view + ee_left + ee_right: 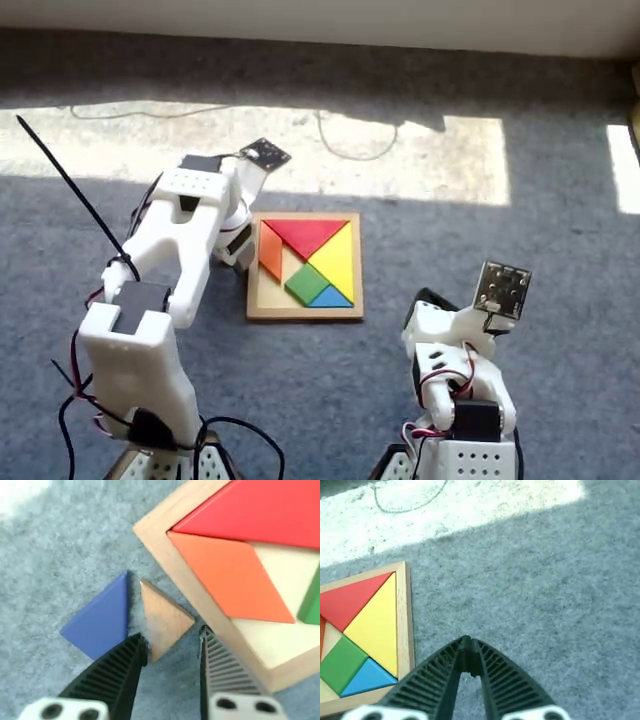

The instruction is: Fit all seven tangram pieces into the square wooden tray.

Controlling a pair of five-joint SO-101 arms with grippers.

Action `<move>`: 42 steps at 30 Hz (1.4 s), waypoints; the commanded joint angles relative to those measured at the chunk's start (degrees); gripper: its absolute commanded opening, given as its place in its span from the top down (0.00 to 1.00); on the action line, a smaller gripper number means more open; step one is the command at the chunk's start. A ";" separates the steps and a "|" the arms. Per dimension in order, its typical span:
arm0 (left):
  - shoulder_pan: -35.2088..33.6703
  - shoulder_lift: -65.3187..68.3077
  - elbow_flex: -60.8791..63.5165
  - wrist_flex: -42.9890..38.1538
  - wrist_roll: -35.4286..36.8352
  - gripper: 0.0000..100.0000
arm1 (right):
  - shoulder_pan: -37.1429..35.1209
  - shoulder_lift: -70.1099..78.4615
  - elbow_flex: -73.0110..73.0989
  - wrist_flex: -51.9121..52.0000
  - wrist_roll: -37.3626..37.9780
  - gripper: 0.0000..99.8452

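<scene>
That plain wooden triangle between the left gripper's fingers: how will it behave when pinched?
The wooden triangle looks thin and rigid, so it probably won't bend. It lies flat on carpet, so it likely won't roll or slide far. The left gripper is open around slanted edges near one corner, so the piece may twist or squirt out when squeezed.

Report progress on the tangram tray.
Done, in the tray: red triangle, yellow triangle, orange parallelogram, green square, light-blue triangle. In hand: the left claw is open around the plain wood triangle beside the tray. Left: that one and the dark-blue triangle next to it. The right claw is shut.
</scene>
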 commanded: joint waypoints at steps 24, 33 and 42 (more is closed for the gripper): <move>0.48 -0.31 -1.54 -4.40 15.12 0.74 | 0.57 -0.92 6.81 0.13 0.70 1.00; 0.22 1.98 -2.51 -2.73 15.12 0.84 | 0.57 -0.92 6.81 0.13 0.70 1.00; 0.57 1.54 -4.88 2.90 15.03 0.87 | 0.57 -0.92 6.81 0.13 0.70 1.00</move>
